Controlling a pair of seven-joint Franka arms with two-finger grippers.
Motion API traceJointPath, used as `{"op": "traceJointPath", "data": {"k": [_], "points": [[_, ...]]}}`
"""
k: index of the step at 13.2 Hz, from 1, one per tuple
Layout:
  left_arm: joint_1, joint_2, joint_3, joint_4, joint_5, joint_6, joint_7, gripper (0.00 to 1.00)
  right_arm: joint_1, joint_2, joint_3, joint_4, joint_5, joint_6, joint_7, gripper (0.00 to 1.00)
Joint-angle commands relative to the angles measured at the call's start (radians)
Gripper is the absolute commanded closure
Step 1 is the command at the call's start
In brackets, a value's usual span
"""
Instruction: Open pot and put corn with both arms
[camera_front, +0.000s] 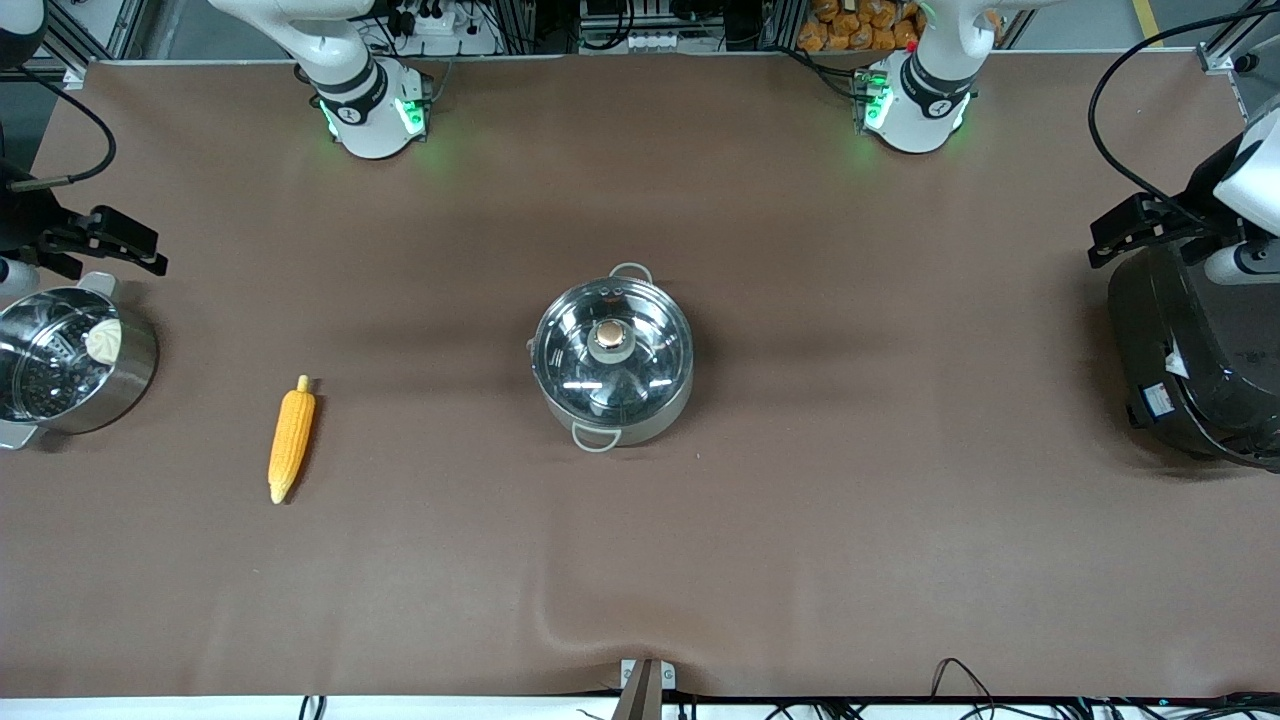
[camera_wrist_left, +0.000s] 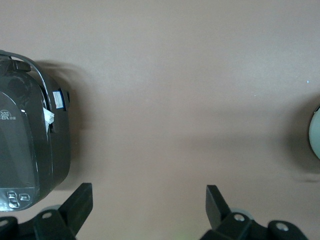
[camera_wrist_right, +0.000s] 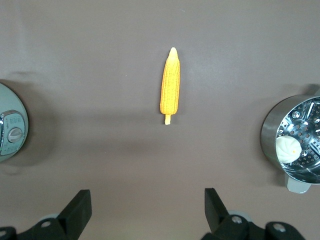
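Only the front view shows the whole pot (camera_front: 612, 362), lid (camera_front: 612, 345) on, mid-table. The corn (camera_front: 291, 439) lies toward the right arm's end from it. The steamer pot (camera_wrist_right: 300, 145) holds a bun (camera_wrist_right: 288, 148). Left gripper (camera_wrist_left: 147, 207) above the rice cooker (camera_wrist_left: 30, 150) and right gripper (camera_wrist_right: 147, 210) both gape, released.

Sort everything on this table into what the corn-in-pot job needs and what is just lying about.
Needed:
- pot, lidded, mid-table
- glass lid with brass-coloured knob
- corn cob, toward the right arm's end
- left hand, open
- right hand, open

Lying about:
- steamer pot holding a white bun
- black rice cooker
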Motion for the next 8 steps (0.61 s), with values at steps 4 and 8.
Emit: {"op": "traceJointPath", "data": {"k": [4, 8], "points": [[0.01, 0.01, -0.003, 0.028, 0.024, -0.023, 0.019, 0.0, -0.011, -0.018, 0.007, -0.01, -0.012, -0.006, 0.003, 0.0], [-0.01, 0.03, -0.019, 0.063, 0.034, -0.023, -0.001, 0.0, -0.008, -0.017, 0.007, -0.01, -0.012, -0.005, 0.0, 0.0]]}}
